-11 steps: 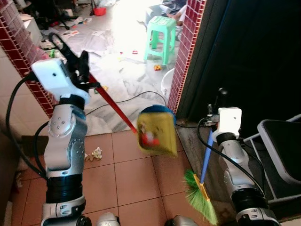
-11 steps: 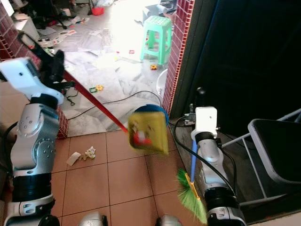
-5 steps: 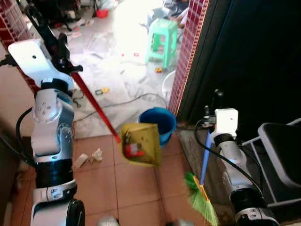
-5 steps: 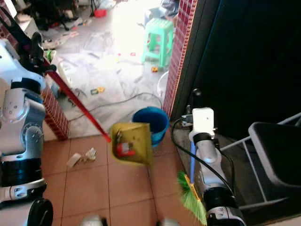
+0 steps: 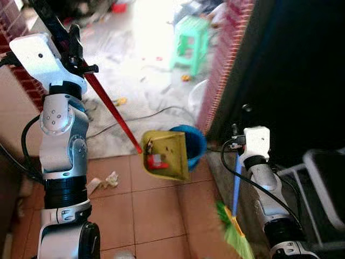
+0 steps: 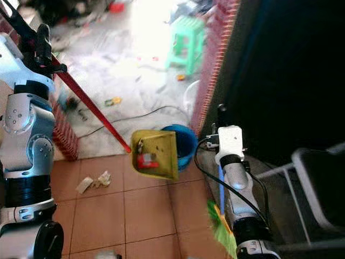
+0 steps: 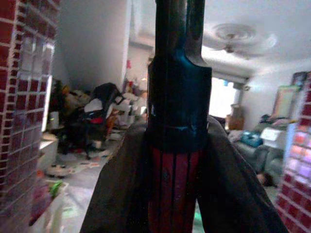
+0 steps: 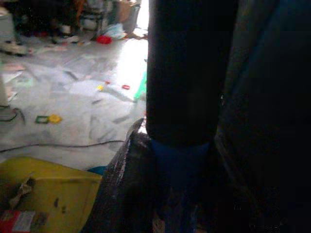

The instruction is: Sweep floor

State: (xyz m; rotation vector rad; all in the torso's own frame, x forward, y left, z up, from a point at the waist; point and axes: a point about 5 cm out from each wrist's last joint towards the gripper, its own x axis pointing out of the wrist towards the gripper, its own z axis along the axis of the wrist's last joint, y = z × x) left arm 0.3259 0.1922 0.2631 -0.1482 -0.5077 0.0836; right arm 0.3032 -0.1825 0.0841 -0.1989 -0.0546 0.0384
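Observation:
My left gripper (image 5: 73, 46) is raised high at the left, shut on the long red handle (image 5: 110, 105) of a yellow dustpan (image 5: 166, 155). The pan hangs tilted against the left side of a blue bucket (image 5: 195, 145), with a red-and-white packet (image 5: 156, 162) and scraps lying in it. My right gripper (image 5: 243, 116) is shut on the blue handle (image 5: 237, 186) of a broom, whose green bristles (image 5: 234, 237) rest on the tiles by my right side. The left wrist view shows the red handle (image 7: 175, 194) between the fingers. The right wrist view shows the blue handle (image 8: 180, 170) to the right of the dustpan (image 8: 53, 194).
Crumpled paper (image 5: 105, 181) lies on the orange tiles left of the dustpan. A red brick pillar (image 5: 229, 59) and a dark doorway stand to the right, with a chair (image 5: 326, 183) beyond. Farther off are a cable (image 5: 140, 118), a green stool (image 5: 194, 40) and scattered litter on grey floor.
The camera has shifted. My left arm has risen, and the dustpan has swung from in front of the bucket to its left side. The broom hangs much as before.

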